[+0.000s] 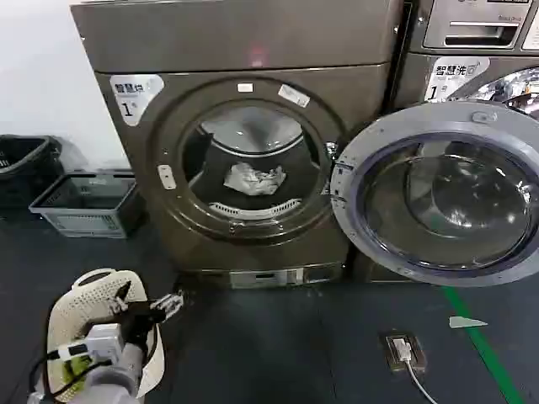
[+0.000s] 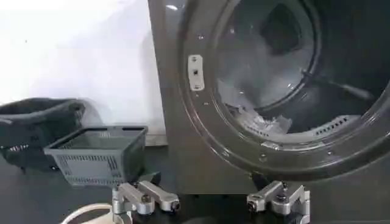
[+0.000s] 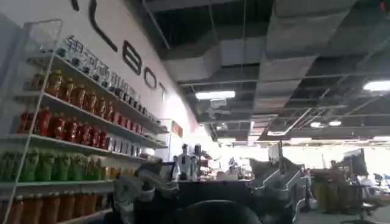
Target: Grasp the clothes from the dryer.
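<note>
Head view shows the dryer with its door swung wide open to the right, and the clothes lying as a small pale bundle on the drum floor. Low at the left, the left end effector hovers above a white basket, fingers spread apart and empty, well short of the porthole. In the right wrist view the right end effector points at a room with drink shelves, its fingers apart and empty.

Dryer door cropped at right edge
</note>
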Robot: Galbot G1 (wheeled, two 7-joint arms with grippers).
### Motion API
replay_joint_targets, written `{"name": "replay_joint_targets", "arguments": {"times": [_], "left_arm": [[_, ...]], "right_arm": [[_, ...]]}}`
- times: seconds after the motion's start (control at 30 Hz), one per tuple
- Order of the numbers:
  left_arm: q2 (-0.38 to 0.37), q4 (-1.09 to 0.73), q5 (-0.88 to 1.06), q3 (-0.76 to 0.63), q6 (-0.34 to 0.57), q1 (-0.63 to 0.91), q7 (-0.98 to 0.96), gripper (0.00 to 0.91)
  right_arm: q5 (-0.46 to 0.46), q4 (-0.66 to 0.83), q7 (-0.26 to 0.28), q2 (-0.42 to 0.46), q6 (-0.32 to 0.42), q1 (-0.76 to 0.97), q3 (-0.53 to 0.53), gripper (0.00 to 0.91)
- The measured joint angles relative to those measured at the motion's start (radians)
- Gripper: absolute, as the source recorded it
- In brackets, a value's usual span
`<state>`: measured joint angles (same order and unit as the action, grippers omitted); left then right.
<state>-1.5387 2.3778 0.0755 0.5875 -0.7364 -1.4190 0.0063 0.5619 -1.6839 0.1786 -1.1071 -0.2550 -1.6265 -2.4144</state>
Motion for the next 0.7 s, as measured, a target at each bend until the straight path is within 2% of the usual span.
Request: {"name": "replay_joint_targets", "arguments": {"times": [0.7], "left_arm": [[-0.013,0.027,0.024,-0.005,0.0,-0.03,0.016,0.907]], "right_arm": [[0.007,0.019,-0.031,-0.01,0.063,0.008,0.045,0.907]]}}
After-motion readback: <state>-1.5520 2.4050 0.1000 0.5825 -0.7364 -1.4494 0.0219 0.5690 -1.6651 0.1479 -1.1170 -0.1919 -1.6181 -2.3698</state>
